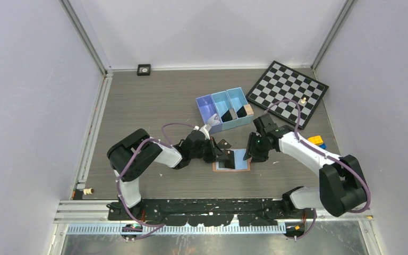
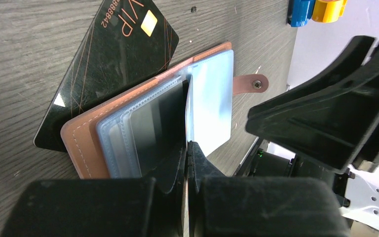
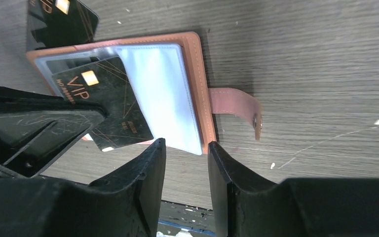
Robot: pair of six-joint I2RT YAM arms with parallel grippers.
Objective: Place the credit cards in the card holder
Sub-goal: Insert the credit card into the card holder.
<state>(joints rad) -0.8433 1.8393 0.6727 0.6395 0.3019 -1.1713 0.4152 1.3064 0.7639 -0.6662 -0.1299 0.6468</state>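
L claw (image 2: 186, 158) was pressed together on a black credit card, holding it tilted up over the open card holder (image 2: 79, 143). R claw (image 3: 185, 155) stood spread w/ nothing between, just off the holder's edge and near the snap tab (image 3: 234, 106). The holder lay open on the worktop (image 1: 154, 101) between the two claws, pale blue sleeves up. The held card (image 3: 106, 101) was skewed to the sleeves. A 2nd card (image 2: 113, 59) lay flat on the worktop w/ the holder's cover overlapping one end. Handling, my guess: the cards are light, stiff and glossy, so slippery, and hard to lift when flat on the wood. Best taken by a short edge or a free corner. The sleeves look thin & floppy, likely to buckle or fall shut. The cover looks soft, and the whole holder prob. light enough to slide when pushed, so it wants pinning. Couldn't tell whether the held card's low edge was in a pocket yet or just above it. L claw blocked the sleeve mouths in its own view. Dark shapes in the blue bin (image 1: 220, 109) behind were maybe more cards, too small to say.
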